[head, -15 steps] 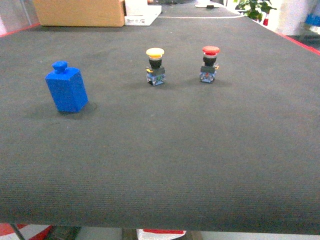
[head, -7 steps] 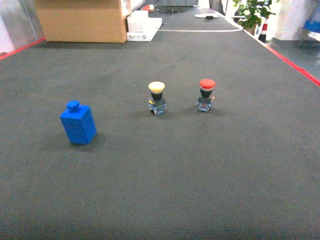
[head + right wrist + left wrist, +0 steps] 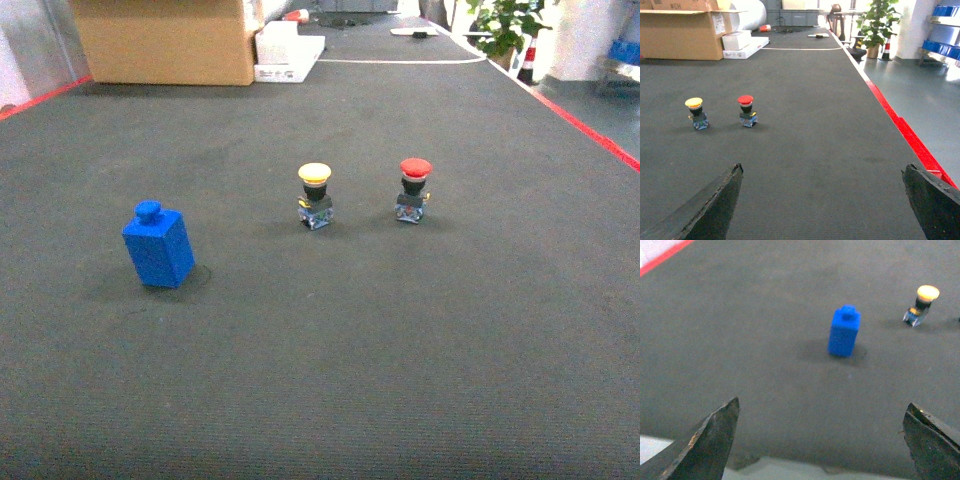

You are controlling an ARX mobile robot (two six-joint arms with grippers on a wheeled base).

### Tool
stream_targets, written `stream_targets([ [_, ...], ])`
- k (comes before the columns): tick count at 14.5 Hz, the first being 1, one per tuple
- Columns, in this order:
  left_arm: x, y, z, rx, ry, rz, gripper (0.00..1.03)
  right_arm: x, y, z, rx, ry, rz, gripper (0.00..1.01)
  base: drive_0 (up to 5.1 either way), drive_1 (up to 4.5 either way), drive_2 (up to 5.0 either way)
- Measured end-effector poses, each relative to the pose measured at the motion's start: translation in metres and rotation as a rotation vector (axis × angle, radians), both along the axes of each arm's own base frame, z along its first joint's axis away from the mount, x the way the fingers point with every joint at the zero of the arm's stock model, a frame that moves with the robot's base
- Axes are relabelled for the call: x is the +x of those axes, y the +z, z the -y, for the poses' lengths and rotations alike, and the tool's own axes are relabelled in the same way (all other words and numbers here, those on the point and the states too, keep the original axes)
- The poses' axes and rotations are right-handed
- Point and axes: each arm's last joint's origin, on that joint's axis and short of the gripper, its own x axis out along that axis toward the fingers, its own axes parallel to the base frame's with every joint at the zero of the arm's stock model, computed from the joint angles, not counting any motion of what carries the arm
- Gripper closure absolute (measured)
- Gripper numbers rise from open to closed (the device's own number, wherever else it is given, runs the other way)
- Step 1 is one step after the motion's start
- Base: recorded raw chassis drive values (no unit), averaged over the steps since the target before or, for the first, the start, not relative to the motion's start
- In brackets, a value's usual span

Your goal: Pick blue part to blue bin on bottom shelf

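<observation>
Zero steps done: blue part point(image 3: 844, 331) untouched, upright on mat point(image 3: 400, 350), ahead of left gripper point(image 3: 820, 440), well apart. Both grippers spread wide, empty; right gripper point(image 3: 825, 200) faces buttons. Bin, shelf in view at far right. Grasp, carry, drop all pending.

Right gripper point(image 3: 822, 200) fingers spread wide over dark ribbed mat point(image 3: 815, 150); yellow-capped push-button point(image 3: 696, 113) beside red-capped push-button point(image 3: 746, 110); both upright.

Even, bright overhead light; my left wrist view is soft, a faint shadow around the blue part point(image 3: 844, 332).
</observation>
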Motion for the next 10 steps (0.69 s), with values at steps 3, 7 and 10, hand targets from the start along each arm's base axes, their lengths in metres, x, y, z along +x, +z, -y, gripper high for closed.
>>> stream_targets([
  [3,0.078,0.023,0.028,0.015,-0.056,0.077,0.05,0.000,0.000,0.000,0.000,-0.001,-0.001,0.03,0.0,0.00,0.0],
  [7,0.162,-0.020,0.029,0.084,-0.077,0.011,0.05,0.000,0.000,0.000,0.000,-0.001,-0.001,0.03,0.0,0.00,0.0],
  [10,0.194,-0.053,0.023,0.104,-0.099,-0.063,0.05,0.000,0.000,0.000,0.000,-0.001,-0.001,0.03,0.0,0.00,0.0],
])
